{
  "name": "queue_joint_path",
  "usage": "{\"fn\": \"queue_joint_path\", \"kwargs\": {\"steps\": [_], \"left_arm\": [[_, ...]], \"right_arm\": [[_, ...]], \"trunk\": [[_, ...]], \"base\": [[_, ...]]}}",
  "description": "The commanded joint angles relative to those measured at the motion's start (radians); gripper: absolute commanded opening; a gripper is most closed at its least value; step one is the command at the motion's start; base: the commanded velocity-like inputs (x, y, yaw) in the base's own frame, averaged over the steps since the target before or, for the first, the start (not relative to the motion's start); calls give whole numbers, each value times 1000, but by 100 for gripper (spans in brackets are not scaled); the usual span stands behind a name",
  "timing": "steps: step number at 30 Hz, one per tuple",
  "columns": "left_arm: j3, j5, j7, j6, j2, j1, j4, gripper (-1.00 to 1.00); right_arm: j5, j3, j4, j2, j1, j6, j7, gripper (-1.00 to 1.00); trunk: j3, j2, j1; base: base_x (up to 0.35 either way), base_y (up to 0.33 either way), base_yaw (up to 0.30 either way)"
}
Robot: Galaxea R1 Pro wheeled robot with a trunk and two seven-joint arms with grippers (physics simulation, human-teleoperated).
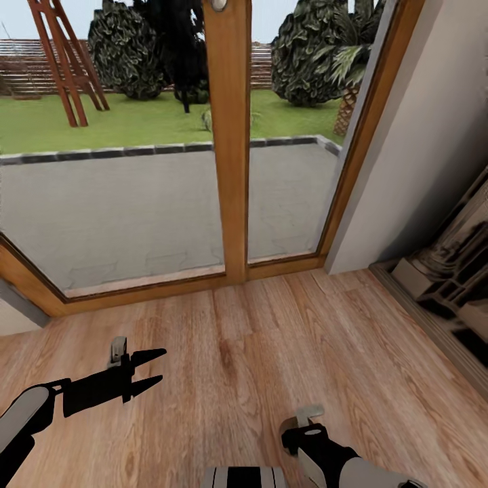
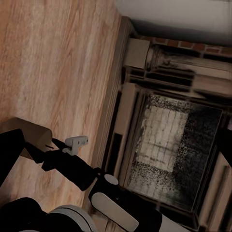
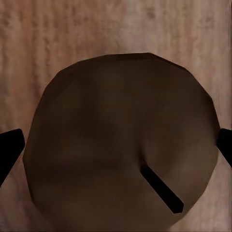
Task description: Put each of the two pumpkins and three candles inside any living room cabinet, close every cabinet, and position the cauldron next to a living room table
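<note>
While the head view looks over the wood-plank floor [image 1: 271,339] toward the glass garden doors [image 1: 135,203], the right wrist view has a stubby tan-brown candle [image 3: 121,145] seen from above, its round top dull and its short dark wick slanted. It sits between the two dark fingertips [image 3: 9,150] of the right end effector [image 3: 116,150], which grips it from both sides above the floor. The left end effector [image 1: 152,369] hangs released, fingers splayed, holding nothing
</note>
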Motion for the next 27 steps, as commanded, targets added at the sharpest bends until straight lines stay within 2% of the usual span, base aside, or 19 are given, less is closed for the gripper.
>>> {"fn": "queue_joint_path", "kwargs": {"steps": [1, 4, 7, 9, 10, 13, 15, 16, 18, 20, 22, 27], "left_arm": [[-1, -9, -10, 1, 1, -1, 1, 100], [-1, -9, -10, 1, 1, -1, 4, 100], [-1, -10, -10, 1, 1, -1, 6, 100], [-1, -10, -9, 1, 1, -1, 7, 100], [-1, -10, -9, 1, 1, -1, 7, 100], [-1, -10, -9, 1, 2, -1, 7, 100], [0, -10, -9, 1, 3, -1, 7, 100], [0, -10, -9, 1, 4, -1, 7, 100], [0, -10, -9, 1, 3, -1, 7, 100], [0, -12, -8, 1, 4, -1, 7, 100], [1, -14, -5, 1, 4, -1, 7, 100], [2, -15, 0, 1, 4, -1, 7, 100]], "right_arm": [[-10, 7, -2, 0, 0, 6, -5, -100], [-14, 6, -3, 0, -1, 7, -6, -100], [-15, -4, -47, 0, -1, 18, -43, -100], [-15, -48, -123, -6, -1, 67, -97, -100], [-15, -73, -161, -20, -1, 105, -110, -100], [-15, -165, -320, -88, -1, 271, -125, -100], [-15, -247, -466, -120, -1, 398, -127, -100], [-13, -307, -592, -132, 1, 480, -129, -100], [-9, -367, -751, -146, 4, 574, -131, -100], [-7, -410, -898, -163, 12, 656, -132, -100], [-6, -426, -963, -169, 18, 692, -134, -100], [-7, -434, -992, -172, 21, 725, -133, -100]], "trunk": [[3, 0, -1], [15, 1, -2], [26, 1, -3], [34, 2, -4], [38, 2, -5], [50, 3, -6], [57, 3, -7], [61, 4, -7], [69, 4, -8], [77, 4, -9], [84, 5, -10], [104, 6, -12]], "base": [[0, 0, 0], [0, 0, 0], [0, 0, 0], [0, 0, 0], [0, 0, 0], [0, 0, 0], [0, 0, 0], [0, 0, 0], [0, 0, 0], [0, 0, 0], [0, 0, 0], [0, 0, 0]]}}
